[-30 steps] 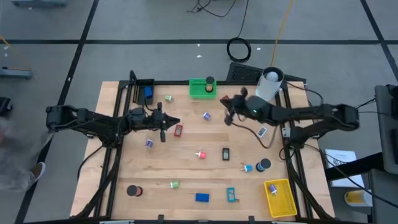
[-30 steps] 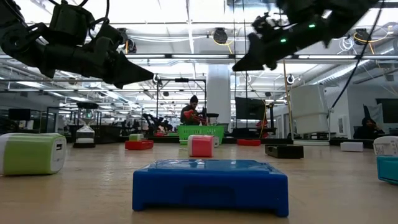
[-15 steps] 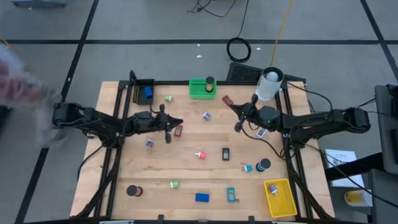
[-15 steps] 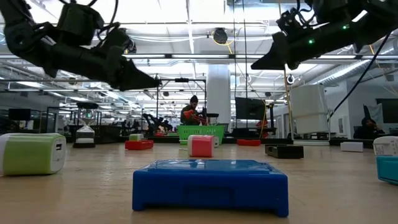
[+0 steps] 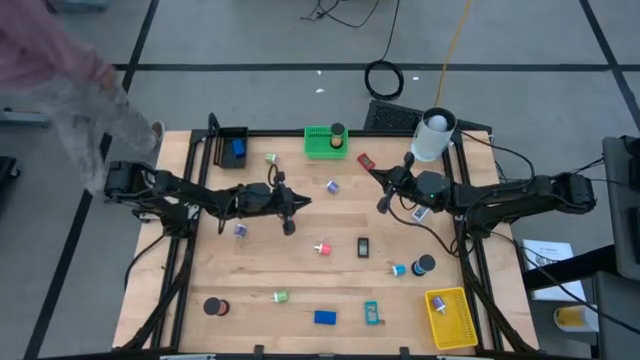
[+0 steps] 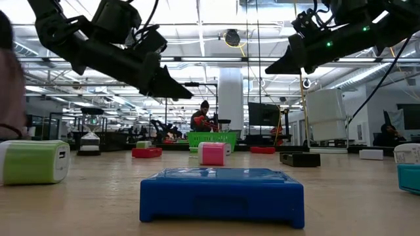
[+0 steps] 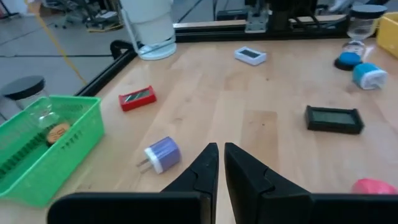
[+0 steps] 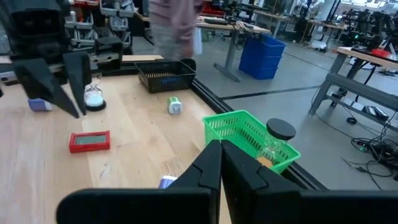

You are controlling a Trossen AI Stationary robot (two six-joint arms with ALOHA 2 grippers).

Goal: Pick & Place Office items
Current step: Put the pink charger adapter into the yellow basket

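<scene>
The office items lie scattered on the wooden table: a pink clip (image 5: 323, 248), a black block (image 5: 363, 247), a purple clip (image 5: 332, 185), a red block (image 5: 364, 160), a blue block (image 5: 325, 317), black rolls (image 5: 211, 306) and others. My left gripper (image 5: 290, 215) hovers shut and empty left of the table's middle, above the table (image 6: 187, 95). A red block (image 8: 90, 141) lies near it. My right gripper (image 5: 380, 200) hangs shut and empty right of the middle, fingers (image 8: 219, 155) level.
A green bin (image 5: 325, 141) stands at the far edge, a black bin (image 5: 233, 147) at the far left, a yellow bin (image 5: 451, 316) at the near right. A big white cylinder (image 5: 434, 135) stands far right. A person passes beyond the table's left edge.
My left gripper has travelled toward the table's right edge, staying above the table, and now covers the red block in the high view. My right gripper drew back toward the right edge, then kept still. A person has come closer at the left.
</scene>
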